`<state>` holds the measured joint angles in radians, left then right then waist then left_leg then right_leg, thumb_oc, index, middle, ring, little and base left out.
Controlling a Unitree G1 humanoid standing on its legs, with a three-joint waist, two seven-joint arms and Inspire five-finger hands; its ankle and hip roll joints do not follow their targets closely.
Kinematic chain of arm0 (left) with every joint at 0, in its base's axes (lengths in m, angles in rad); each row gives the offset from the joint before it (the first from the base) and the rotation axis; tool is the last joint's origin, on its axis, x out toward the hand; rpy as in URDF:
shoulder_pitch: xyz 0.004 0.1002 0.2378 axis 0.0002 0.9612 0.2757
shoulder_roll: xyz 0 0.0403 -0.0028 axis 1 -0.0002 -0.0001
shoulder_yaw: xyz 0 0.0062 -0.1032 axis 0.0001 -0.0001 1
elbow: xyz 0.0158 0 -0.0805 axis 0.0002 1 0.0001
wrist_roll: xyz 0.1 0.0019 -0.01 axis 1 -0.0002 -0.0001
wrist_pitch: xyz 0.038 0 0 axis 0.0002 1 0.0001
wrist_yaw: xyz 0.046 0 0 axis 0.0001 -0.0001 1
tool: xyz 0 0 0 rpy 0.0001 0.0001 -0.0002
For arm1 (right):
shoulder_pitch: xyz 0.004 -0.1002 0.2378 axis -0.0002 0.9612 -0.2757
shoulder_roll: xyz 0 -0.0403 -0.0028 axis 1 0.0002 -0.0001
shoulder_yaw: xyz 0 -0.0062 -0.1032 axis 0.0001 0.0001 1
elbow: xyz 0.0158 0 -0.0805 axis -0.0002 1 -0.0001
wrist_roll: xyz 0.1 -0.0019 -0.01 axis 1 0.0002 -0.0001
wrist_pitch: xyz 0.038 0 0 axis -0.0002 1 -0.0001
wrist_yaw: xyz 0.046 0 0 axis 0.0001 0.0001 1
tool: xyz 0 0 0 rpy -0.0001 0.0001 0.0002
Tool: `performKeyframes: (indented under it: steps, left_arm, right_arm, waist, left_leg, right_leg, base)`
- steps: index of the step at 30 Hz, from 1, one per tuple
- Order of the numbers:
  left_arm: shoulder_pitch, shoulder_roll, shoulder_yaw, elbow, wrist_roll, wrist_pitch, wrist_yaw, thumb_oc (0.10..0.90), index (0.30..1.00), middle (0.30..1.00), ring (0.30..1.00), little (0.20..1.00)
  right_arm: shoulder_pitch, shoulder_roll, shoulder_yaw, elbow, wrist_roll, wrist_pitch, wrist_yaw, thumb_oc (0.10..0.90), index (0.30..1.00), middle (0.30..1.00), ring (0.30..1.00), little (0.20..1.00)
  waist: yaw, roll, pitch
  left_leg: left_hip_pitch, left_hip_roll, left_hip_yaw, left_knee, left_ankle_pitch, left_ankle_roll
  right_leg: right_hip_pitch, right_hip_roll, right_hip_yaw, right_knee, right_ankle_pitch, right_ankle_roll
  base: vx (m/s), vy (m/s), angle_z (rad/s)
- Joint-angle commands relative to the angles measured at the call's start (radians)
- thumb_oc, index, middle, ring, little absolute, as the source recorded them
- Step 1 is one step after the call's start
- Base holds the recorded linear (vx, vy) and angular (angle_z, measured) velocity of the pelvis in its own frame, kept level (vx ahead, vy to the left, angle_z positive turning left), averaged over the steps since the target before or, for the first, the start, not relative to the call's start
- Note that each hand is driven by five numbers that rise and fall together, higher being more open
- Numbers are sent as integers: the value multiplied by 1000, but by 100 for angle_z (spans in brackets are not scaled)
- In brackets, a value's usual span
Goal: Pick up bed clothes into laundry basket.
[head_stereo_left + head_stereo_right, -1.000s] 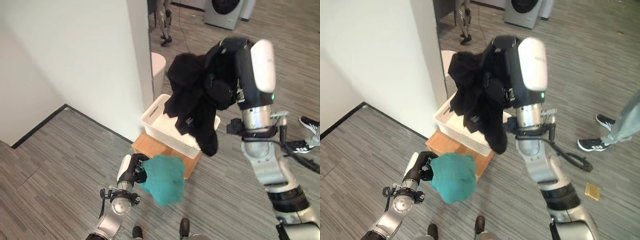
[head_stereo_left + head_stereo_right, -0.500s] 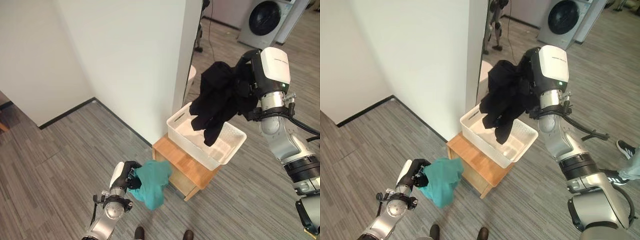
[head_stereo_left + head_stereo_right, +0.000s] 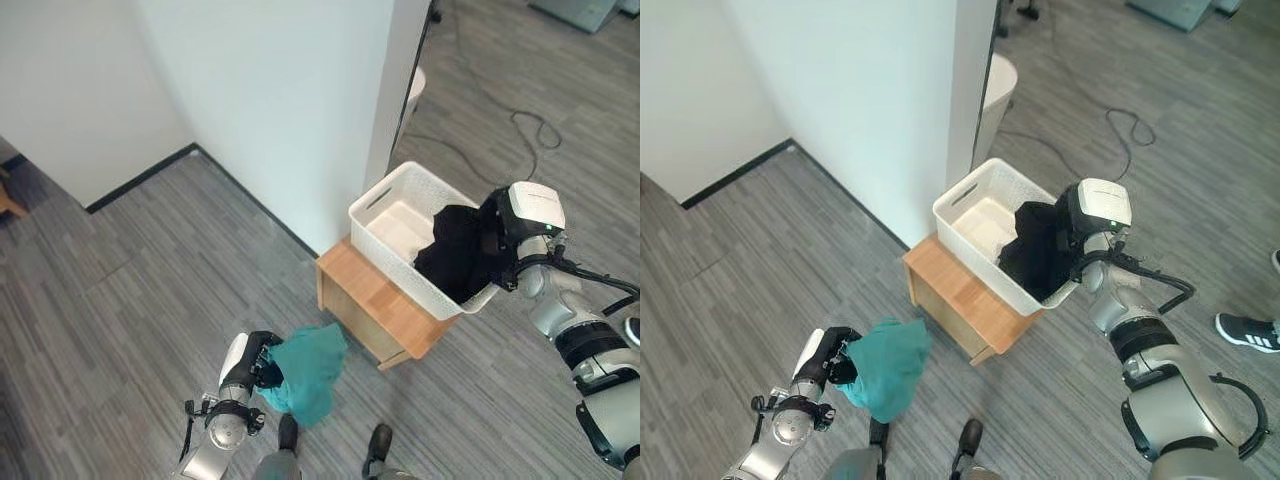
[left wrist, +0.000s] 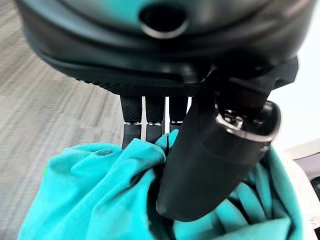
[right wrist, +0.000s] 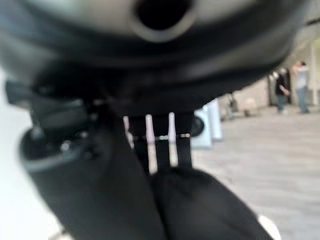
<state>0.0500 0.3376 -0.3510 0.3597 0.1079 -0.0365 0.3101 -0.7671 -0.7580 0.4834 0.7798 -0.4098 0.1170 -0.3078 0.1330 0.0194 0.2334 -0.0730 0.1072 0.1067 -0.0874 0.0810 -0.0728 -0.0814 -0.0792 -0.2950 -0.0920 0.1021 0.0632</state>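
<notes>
A white laundry basket (image 3: pixel 392 186) sits on a low wooden stand (image 3: pixel 368 302) by the wall corner. My right hand (image 3: pixel 1072 228) is down at the basket's right end, shut on a black garment (image 3: pixel 452 258) that lies bunched inside against the wall of the basket. In the right wrist view the black garment (image 5: pixel 205 205) fills the space between thumb and fingers (image 5: pixel 159 140). My left hand (image 3: pixel 256 360) is low over the floor, left of the stand, and shut on a teal cloth (image 3: pixel 306 366) hanging from it. The left wrist view has the thumb (image 4: pixel 210 155) pressed into the teal cloth (image 4: pixel 95 190).
A white wall (image 3: pixel 290 90) with a dark skirting runs behind the basket and ends in a corner right above it. A white round object (image 3: pixel 416 84) stands behind that corner. A person's shoe (image 3: pixel 1244 331) is on the grey plank floor at the right.
The camera has shifted. My right hand has come down with the black garment from above the basket into it. The left hand still holds the teal cloth low.
</notes>
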Motion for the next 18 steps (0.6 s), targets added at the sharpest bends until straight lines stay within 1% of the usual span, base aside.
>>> performKeyframes:
  steps: [1,2,3,4,5,6,7,8,10,11,13,14,15,16,17,18]
  left_arm:
    - [-136,16,-26,-52,-20,-107,36,400,300,300,300,300]
    - [-141,14,-24,-52,-18,-106,39,400,300,300,300,300]
    - [-145,7,-2,-60,-13,-106,57,400,300,300,300,300]
    - [-144,3,4,-59,-9,-104,64,400,300,300,300,300]
    - [-149,-7,24,-56,-5,-100,79,400,300,300,300,300]
    - [-148,-13,53,-61,2,-92,97,400,300,300,300,300]
    - [-150,-8,64,-70,12,-89,111,400,300,300,300,300]
    - [-147,-3,59,-72,13,-88,111,400,300,300,300,300]
    - [-145,3,81,-99,29,-82,128,400,300,300,300,300]
    - [-150,3,89,-113,38,-81,137,400,300,300,300,300]
    - [-161,13,90,-151,65,-80,160,400,300,300,300,300]
    - [-157,18,82,-162,76,-77,167,400,300,300,300,300]
    - [-171,25,75,-184,89,-76,175,400,300,300,300,300]
    - [-180,32,71,-203,101,-76,182,400,300,300,300,300]
    - [-176,34,71,-206,102,-74,182,400,300,300,300,300]
    - [-216,51,64,-266,124,-77,195,400,300,300,300,300]
  right_arm:
    - [-264,-30,12,-40,1,-36,-79,800,900,900,900,900]
    - [-251,-32,0,-59,3,-39,-93,800,900,900,900,900]
    - [-204,-39,-62,-146,35,-55,-133,800,900,900,900,900]
    - [-135,-27,-126,-220,49,-61,-155,800,900,900,900,900]
    - [-62,-3,-198,-281,72,-78,-196,800,900,900,900,900]
    - [120,43,-330,-408,74,-93,-238,800,900,900,900,900]
    - [213,75,-395,-451,83,-105,-262,800,900,900,900,900]
    - [231,78,-406,-463,81,-105,-262,800,900,900,900,900]
    - [390,155,-515,-533,106,-121,-299,800,900,900,900,900]
    - [449,198,-544,-564,118,-132,-310,800,900,900,900,900]
    - [591,277,-571,-562,117,-142,-335,800,900,900,900,900]
    - [634,302,-566,-551,116,-140,-338,800,900,900,900,900]
    - [676,328,-549,-523,121,-136,-335,800,900,900,900,900]
    - [699,342,-535,-505,124,-139,-334,800,900,900,900,900]
    - [700,344,-533,-503,125,-140,-335,800,900,900,900,900]
    - [765,366,-465,-392,125,-125,-296,800,900,900,900,900]
  waist:
    - [19,-63,-19]
    - [20,-64,-20]
    - [13,-62,-24]
    - [8,-64,-27]
    - [-3,-57,-32]
    - [-18,-54,-43]
    - [-24,-54,-50]
    - [-20,-58,-53]
    - [-37,-51,-66]
    - [-49,-45,-69]
    - [-75,-39,-80]
    - [-83,-39,-86]
    - [-98,-32,-88]
    - [-107,-30,-91]
    - [-106,-32,-92]
    - [-130,-22,-94]
  left_leg:
    - [-30,-11,22,0,-29,-29]
    - [-28,-11,20,0,-30,-28]
    - [-23,-13,18,0,-35,-27]
    - [-17,-14,18,0,-39,-24]
    - [-10,-16,18,0,-44,-21]
    - [3,-19,18,0,-53,-17]
    - [11,-22,16,0,-58,-14]
    - [12,-22,15,0,-59,-14]
    - [29,-23,18,0,-67,-10]
    - [35,-23,21,0,-70,-8]
    - [53,-23,29,0,-79,-5]
    - [63,-22,32,0,-83,-4]
    - [69,-23,37,0,-86,-3]
    - [74,-22,41,0,-89,-3]
    - [76,-22,43,0,-89,-3]
    - [89,-22,56,0,-95,-3]
  right_leg:
    - [104,-58,-29,5,-130,109]
    - [107,-59,-31,5,-132,109]
    - [116,-61,-31,5,-132,111]
    - [124,-63,-33,5,-134,111]
    - [128,-65,-30,5,-135,112]
    - [141,-68,-29,5,-138,113]
    - [147,-69,-29,5,-138,114]
    - [149,-69,-31,5,-139,114]
    - [161,-70,-27,5,-142,115]
    - [162,-71,-23,5,-142,115]
    - [171,-74,-17,5,-142,117]
    - [176,-74,-13,5,-143,118]
    - [176,-75,-7,5,-142,119]
    - [178,-76,-3,5,-141,120]
    - [179,-76,-2,5,-141,120]
    - [182,-75,10,5,-139,122]
  base:
    - [9,-15,10]
    - [24,0,10]
    - [38,2,10]
    - [60,21,7]
    - [96,18,3]
    - [116,15,11]
    - [89,4,12]
    - [62,6,15]
    - [67,14,11]
    - [77,15,9]
    - [84,23,-2]
    - [74,27,-2]
    - [47,22,-3]
    - [27,15,-7]
    - [27,24,-15]
    - [27,30,-26]
